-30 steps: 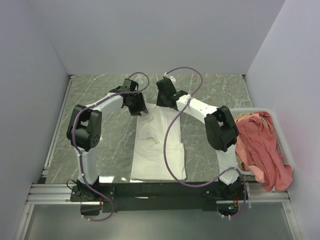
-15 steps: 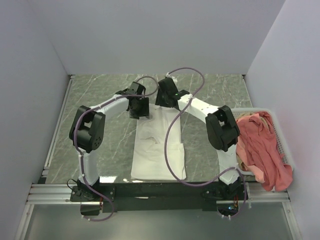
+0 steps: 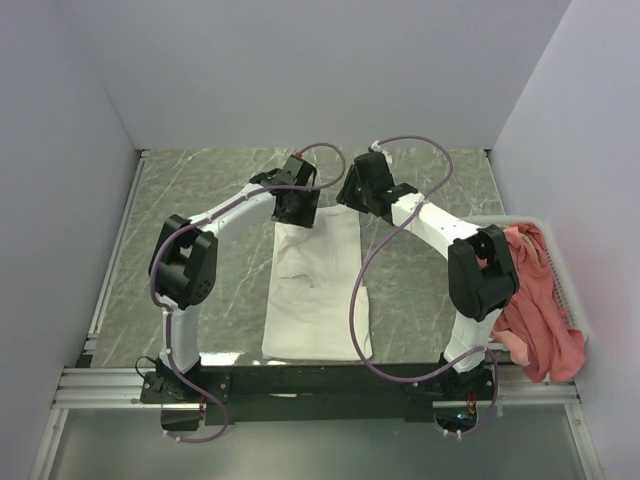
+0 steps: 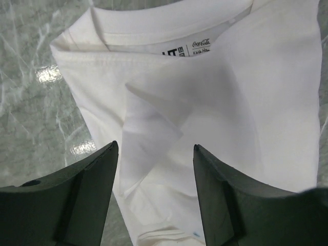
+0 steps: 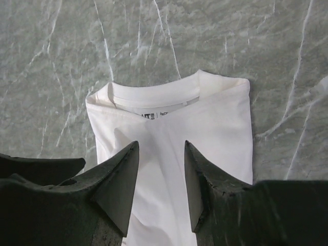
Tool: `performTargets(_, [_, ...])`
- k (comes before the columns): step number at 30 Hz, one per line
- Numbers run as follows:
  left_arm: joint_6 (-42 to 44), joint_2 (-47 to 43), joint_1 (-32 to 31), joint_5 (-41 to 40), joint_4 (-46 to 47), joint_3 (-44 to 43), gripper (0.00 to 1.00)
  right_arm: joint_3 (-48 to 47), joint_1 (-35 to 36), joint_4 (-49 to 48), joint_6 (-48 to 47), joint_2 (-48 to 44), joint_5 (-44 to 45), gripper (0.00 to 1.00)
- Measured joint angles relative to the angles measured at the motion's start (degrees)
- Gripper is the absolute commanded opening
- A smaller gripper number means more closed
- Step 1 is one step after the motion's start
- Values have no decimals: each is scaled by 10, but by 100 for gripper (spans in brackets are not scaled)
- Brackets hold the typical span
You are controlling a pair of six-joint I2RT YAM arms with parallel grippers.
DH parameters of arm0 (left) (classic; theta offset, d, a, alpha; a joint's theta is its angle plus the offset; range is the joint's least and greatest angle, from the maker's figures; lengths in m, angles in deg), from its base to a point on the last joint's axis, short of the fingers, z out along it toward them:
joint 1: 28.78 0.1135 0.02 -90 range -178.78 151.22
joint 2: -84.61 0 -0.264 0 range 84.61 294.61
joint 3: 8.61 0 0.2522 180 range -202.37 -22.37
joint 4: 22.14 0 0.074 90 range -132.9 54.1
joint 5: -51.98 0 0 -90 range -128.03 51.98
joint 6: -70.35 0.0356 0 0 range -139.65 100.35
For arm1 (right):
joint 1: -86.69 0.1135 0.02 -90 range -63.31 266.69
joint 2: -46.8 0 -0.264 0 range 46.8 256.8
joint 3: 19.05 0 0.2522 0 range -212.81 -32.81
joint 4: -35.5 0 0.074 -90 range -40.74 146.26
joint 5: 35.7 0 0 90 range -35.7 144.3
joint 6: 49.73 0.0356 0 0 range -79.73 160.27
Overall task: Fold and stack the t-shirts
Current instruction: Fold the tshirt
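Arms stretched forward, left gripper (image 4: 154,148), right gripper (image 5: 161,146), jaws parted, empty

A: Up top, we look steeply down from behind the arm bases (image 3: 165,383) across the whole table (image 3: 170,185), from afar.
B: At the wrists, we peer down past our own fingers (image 4: 77,205): left close over the shirt (image 4: 230,102), right higher up, table showing round it.
A: We all share its collar end.
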Motion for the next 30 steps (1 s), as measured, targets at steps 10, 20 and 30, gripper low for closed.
performTargets(10, [36, 43, -32, -14, -32, -8, 68, 33, -13, -15, 2, -8, -12, 48])
performTargets(20, [39, 63, -40, -80, -41, -14, 67, 46, -15, -26, 7, -13, -23, 47])
performTargets(30, [32, 66, -40, -134, -45, -16, 39, 47, -15, -32, 8, -16, -27, 47])
